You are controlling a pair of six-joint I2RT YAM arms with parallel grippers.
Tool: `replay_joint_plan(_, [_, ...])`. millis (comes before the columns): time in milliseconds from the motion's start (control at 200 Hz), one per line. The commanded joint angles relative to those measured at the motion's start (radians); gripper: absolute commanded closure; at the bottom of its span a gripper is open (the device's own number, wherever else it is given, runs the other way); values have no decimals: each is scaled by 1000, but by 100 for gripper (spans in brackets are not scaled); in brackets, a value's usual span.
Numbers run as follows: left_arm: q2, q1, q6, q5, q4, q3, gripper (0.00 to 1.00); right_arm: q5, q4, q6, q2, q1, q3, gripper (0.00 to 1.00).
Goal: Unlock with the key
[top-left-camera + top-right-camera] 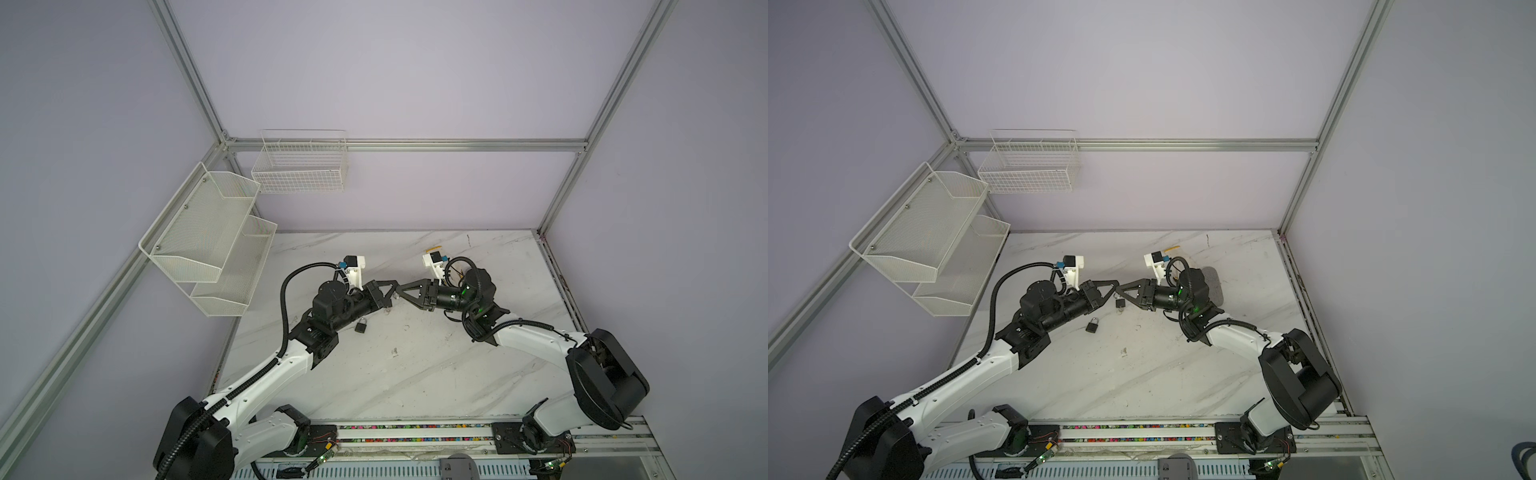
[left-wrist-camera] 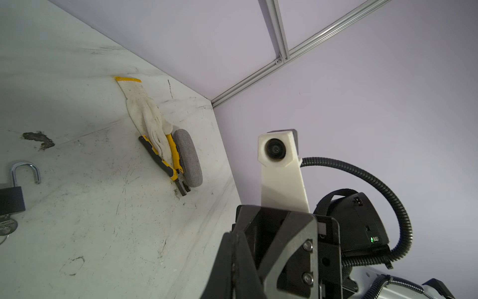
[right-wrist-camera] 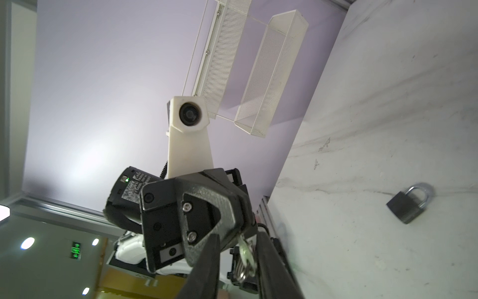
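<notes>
We see a white marbled table, scuffed and stained, filling the lower middle of both top views. A closed black padlock lies flat on it, left of centre. Toward the table's upper right lie yellow-handled pliers with a white glove draped over them. A grey oval pad lies just beside the pliers. A second padlock, its shackle open, shows at the left edge of the left wrist view. It rests on the table.

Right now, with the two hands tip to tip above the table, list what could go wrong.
1. The key and its ring sit at the shut left hand's tip, between the open right hand's fingers; withdrawing could snag the ring and pull the key loose.
2. The closed padlock lies loose on the table, unheld; pushing a key in may just slide it.
3. The hands almost touch; a small misstep could knock them together.
</notes>
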Motion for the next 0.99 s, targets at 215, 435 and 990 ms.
replay_joint_plan(215, [-3, -5, 30, 9, -1, 97, 100, -3, -41, -72, 3, -2, 42, 69])
replay_joint_plan(435, [-5, -5, 21, -10, 3, 96, 100, -13, -25, -64, 0, -3, 16, 76])
replay_joint_plan(990, [-7, -5, 0, -19, 29, 88, 100, -32, -2, -55, -4, -2, -9, 89])
